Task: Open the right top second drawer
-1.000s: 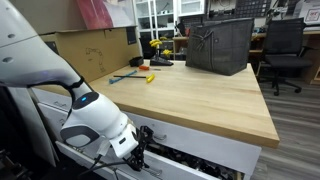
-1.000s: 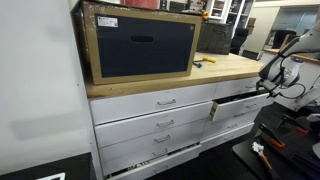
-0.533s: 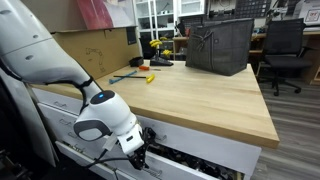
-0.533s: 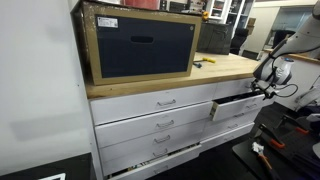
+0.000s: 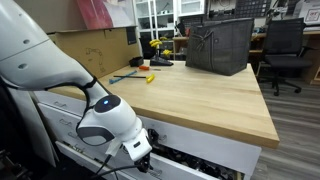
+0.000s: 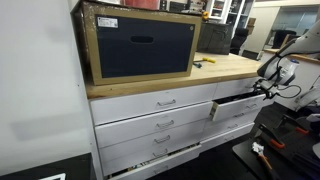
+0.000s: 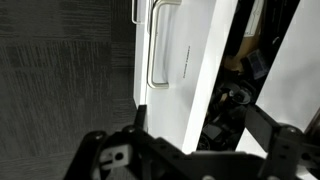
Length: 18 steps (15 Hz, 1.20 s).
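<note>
The right top second drawer [image 6: 238, 104] stood partly out beneath the wooden table's [image 6: 225, 66] front edge, near a corner. The gripper [image 6: 263, 89] sat at its front, spread fully open. A poor hold on the curved handle [image 7: 157, 50] could slip, leaving the drawer half open.

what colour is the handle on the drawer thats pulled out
Silver: a curved bar handle on the white drawer front. The wrist view shows it best.
</note>
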Tool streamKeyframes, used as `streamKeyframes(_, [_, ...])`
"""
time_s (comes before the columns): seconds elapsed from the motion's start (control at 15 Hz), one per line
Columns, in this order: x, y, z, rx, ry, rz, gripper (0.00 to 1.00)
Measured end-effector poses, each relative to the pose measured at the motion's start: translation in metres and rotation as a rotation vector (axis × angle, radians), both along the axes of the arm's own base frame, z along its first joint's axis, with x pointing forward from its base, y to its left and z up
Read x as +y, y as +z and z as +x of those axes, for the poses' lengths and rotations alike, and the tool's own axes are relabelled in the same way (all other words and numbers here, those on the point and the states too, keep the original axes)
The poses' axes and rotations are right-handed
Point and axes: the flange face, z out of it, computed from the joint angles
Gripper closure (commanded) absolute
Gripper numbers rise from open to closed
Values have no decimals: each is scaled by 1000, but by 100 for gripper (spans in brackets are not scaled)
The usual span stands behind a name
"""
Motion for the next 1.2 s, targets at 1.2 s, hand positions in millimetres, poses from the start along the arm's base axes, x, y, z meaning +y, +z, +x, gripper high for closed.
streamKeyframes(1.2, [-111,-31,-45,-134,25,-33,0])
